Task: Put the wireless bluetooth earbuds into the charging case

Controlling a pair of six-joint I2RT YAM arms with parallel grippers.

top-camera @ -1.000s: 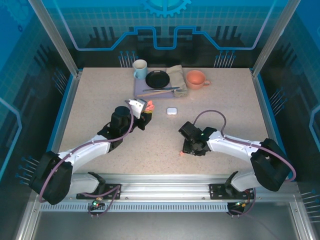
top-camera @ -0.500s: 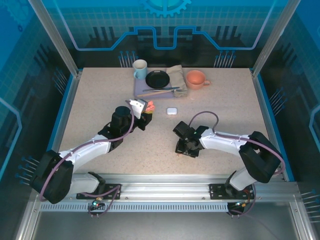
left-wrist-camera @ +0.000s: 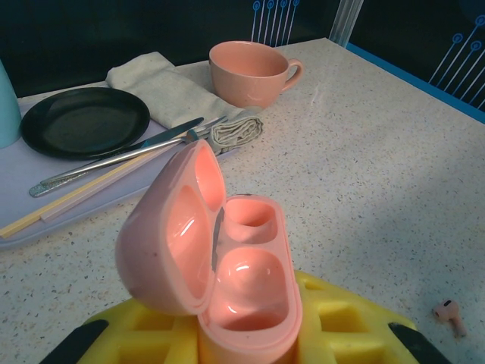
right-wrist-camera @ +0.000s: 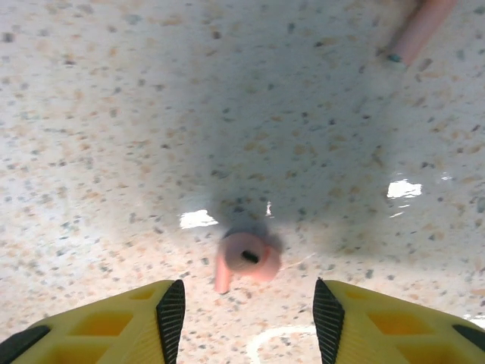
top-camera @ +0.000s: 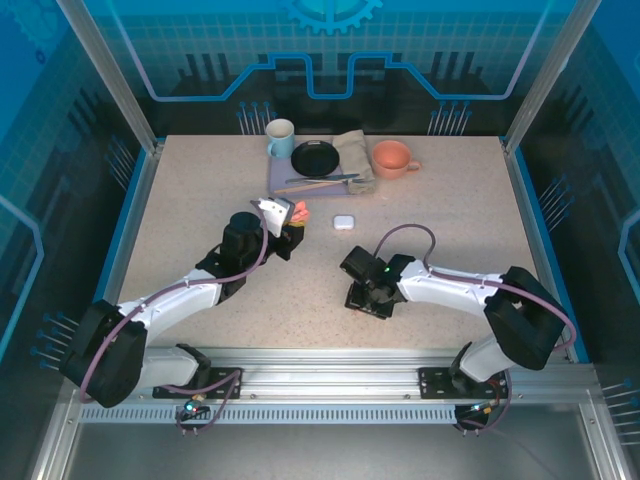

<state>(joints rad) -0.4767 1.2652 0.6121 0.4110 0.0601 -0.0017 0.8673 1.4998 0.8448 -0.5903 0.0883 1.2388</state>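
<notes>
The salmon-pink charging case [left-wrist-camera: 244, 282] stands upright with its lid swung open to the left and both wells empty. My left gripper [left-wrist-camera: 242, 345] is shut on its base; it is raised left of centre [top-camera: 283, 215]. A salmon-pink earbud [right-wrist-camera: 246, 258] lies on the speckled table, its opening facing up. My right gripper [right-wrist-camera: 248, 303] hovers close above it, open, with the earbud just ahead of the gap and not touching either finger. The stem of another pink earbud [right-wrist-camera: 423, 26] lies farther off. One pink earbud [left-wrist-camera: 449, 312] lies on the table right of the case.
A small white case [top-camera: 344, 222] lies shut between the arms. At the back stand a teal mug [top-camera: 280, 138], a black plate [top-camera: 315, 157], a folded napkin [top-camera: 352, 150], a pink mug [top-camera: 392, 158], and cutlery on a lilac mat [top-camera: 285, 178].
My right gripper has slid left across the table and its jaws have spread wider over the pink earbud. The left arm and the case have stayed still.
</notes>
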